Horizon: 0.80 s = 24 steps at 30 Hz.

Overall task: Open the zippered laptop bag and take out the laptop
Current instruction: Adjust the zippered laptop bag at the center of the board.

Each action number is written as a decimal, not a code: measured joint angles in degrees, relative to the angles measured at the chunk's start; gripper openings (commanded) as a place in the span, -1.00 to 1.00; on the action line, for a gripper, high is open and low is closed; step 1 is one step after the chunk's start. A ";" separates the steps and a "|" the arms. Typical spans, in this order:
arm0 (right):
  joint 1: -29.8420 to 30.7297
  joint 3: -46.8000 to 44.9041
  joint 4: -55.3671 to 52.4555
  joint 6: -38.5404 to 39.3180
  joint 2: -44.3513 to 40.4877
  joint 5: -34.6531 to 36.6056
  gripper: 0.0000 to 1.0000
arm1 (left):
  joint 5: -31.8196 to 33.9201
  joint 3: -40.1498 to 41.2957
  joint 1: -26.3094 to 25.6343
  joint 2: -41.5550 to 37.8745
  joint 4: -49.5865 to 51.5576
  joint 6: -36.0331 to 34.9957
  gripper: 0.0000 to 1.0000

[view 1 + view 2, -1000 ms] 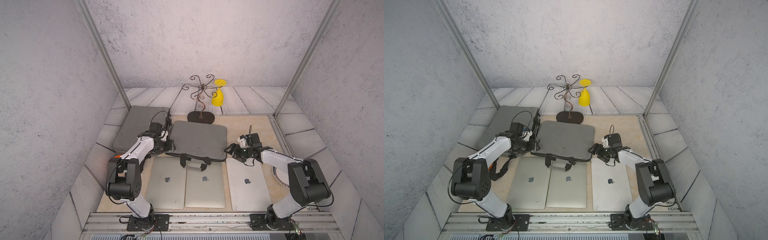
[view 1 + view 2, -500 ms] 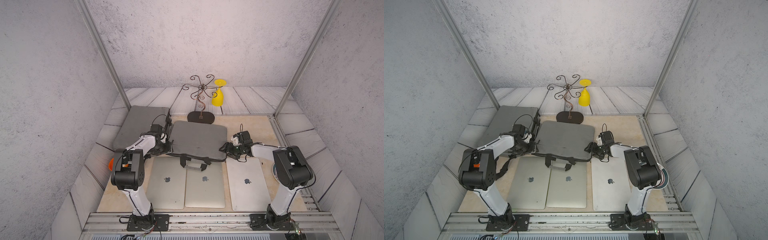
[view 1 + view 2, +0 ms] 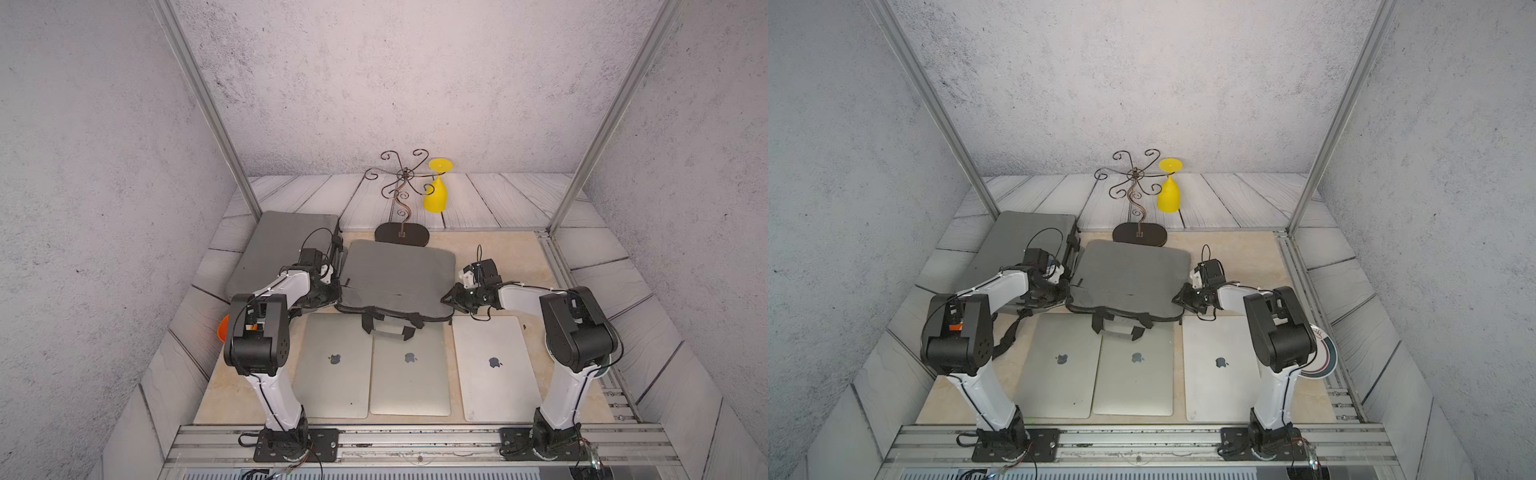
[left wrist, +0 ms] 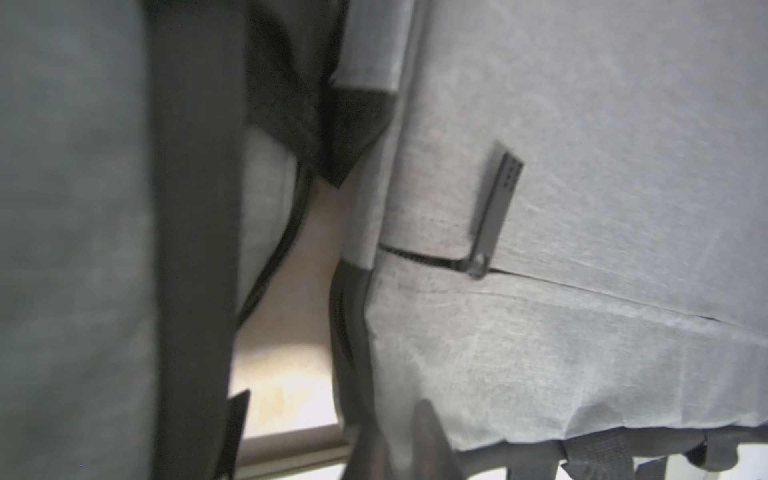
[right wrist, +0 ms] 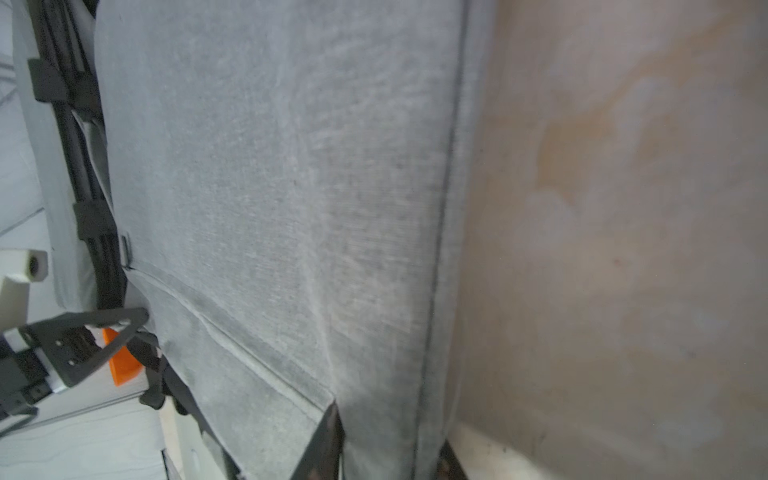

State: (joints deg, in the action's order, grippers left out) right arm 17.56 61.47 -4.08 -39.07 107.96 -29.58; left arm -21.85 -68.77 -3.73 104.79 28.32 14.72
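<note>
The grey zippered laptop bag [image 3: 397,278] lies flat mid-table, handles [image 3: 388,328] toward the front. My left gripper [image 3: 337,293] sits low at its left edge near the front corner. In the left wrist view its dark fingers [image 4: 428,432] are pinched together on the bag's edge fabric, and a black zipper pull [image 4: 496,208] lies on the bag's face. My right gripper [image 3: 449,300] is at the right front corner. In the right wrist view its fingers [image 5: 328,436] clamp the bag's side edge [image 5: 432,374]. The laptop is hidden.
Three closed silver computers [image 3: 409,374] lie side by side along the front, under the bag's handles. A second grey bag [image 3: 282,249] lies at the back left. A wire stand [image 3: 401,235] with a hanging yellow glass [image 3: 435,195] is behind. A plate [image 3: 1325,357] sits under the right arm.
Both grippers have moved in against the bag's left and right edges and closed on them. Both elbows have moved inward and toward the back.
</note>
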 measured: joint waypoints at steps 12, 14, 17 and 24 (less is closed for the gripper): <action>-0.07 10.36 -11.23 6.99 0.00 2.08 -0.61 | -5.05 2.71 -5.51 -15.80 4.09 3.54 -1.00; -0.11 11.61 -12.81 8.20 0.00 2.34 -0.62 | -5.70 4.11 -8.41 -18.95 4.50 5.51 -1.00; -0.17 13.75 -14.75 9.97 0.22 2.62 -0.62 | -6.75 7.06 -13.33 -23.06 4.81 9.16 -1.00; -0.17 19.98 -18.12 14.51 3.39 2.47 -0.62 | -8.07 16.39 -22.36 -30.97 4.07 19.61 -0.93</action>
State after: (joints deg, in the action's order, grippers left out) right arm 17.39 81.45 -22.20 -24.56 111.35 -27.11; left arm -29.91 -52.38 -26.09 73.82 32.38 34.33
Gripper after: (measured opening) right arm 0.193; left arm 0.062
